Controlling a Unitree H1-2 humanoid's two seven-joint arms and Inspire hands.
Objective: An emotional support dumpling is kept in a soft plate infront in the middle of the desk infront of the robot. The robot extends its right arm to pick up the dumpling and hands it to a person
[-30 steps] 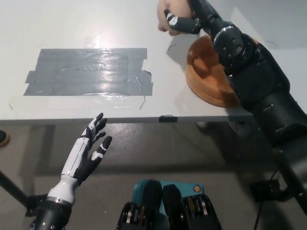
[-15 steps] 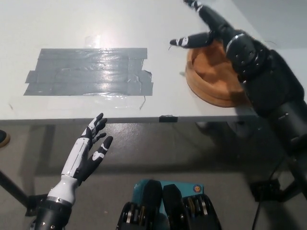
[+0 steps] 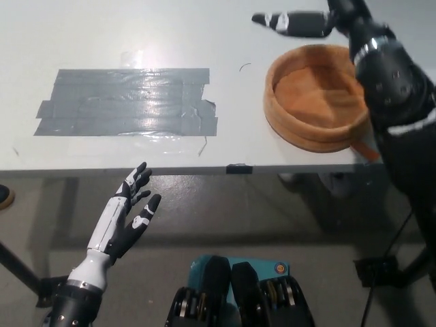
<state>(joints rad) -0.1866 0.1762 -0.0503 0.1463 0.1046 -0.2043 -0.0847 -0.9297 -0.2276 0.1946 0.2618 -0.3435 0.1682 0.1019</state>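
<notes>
The soft orange-brown plate (image 3: 278,109) lies on the right part of the white desk (image 3: 136,41), and its bowl is bare. No dumpling shows anywhere in the head view. My black right hand (image 3: 303,22) hovers above the plate's far rim at the picture's top edge. One finger stretches to the left with nothing in it, and part of the hand is cut off by the edge. My black right arm (image 3: 398,88) runs down along the plate's right side. My white left hand (image 3: 126,218) rests open below the desk's front edge at the lower left.
A broad patch of grey tape (image 3: 126,102) covers the desk's left half. The desk's front edge (image 3: 204,170) crosses the picture, with floor beneath. A small orange piece (image 3: 368,151) sticks out under the plate's right side.
A second ago my right hand was shut beside a person's hand at the top. It has since opened and swung right and up, uncovering the plate. The person's hand is gone.
</notes>
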